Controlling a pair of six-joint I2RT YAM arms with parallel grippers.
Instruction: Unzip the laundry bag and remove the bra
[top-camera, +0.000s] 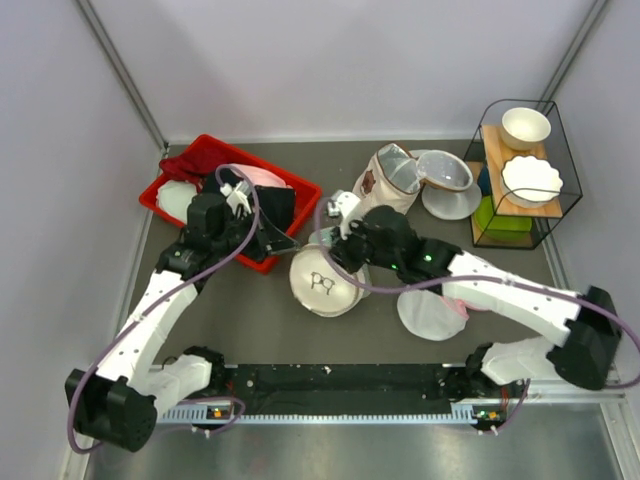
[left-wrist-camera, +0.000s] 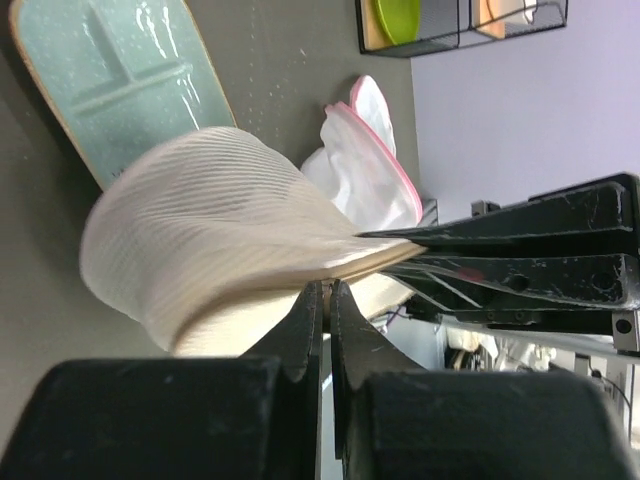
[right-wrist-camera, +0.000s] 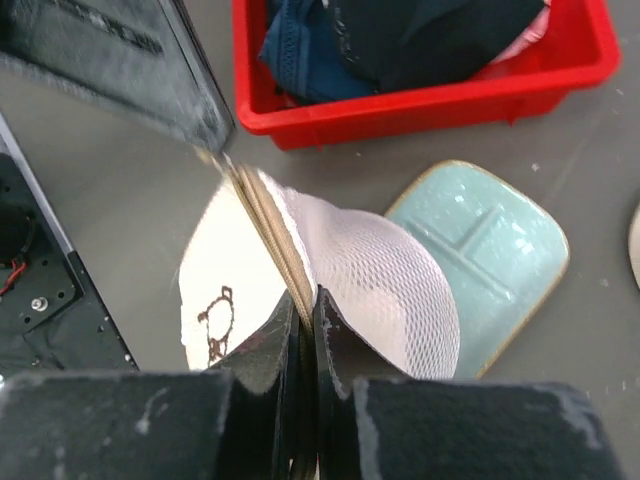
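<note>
The cream-white laundry bag (top-camera: 322, 283) stands on its edge at the table's middle, its round face with the black bra icon toward the camera. My left gripper (top-camera: 284, 243) is shut on the bag's rim seam; in the left wrist view (left-wrist-camera: 325, 284) its tips pinch the ribbed fabric (left-wrist-camera: 210, 220). My right gripper (top-camera: 337, 254) is shut on the beige zipper seam (right-wrist-camera: 268, 225), seen close in the right wrist view (right-wrist-camera: 303, 295). The zipper line between the two grippers looks closed. The bra is hidden.
A red bin (top-camera: 170, 210) of dark garments is at the left. A teal tray (right-wrist-camera: 480, 240) lies under the bag. A beige pouch (top-camera: 385, 178), mesh bags (top-camera: 432, 312) and a wire rack (top-camera: 525, 175) with bowls are to the right.
</note>
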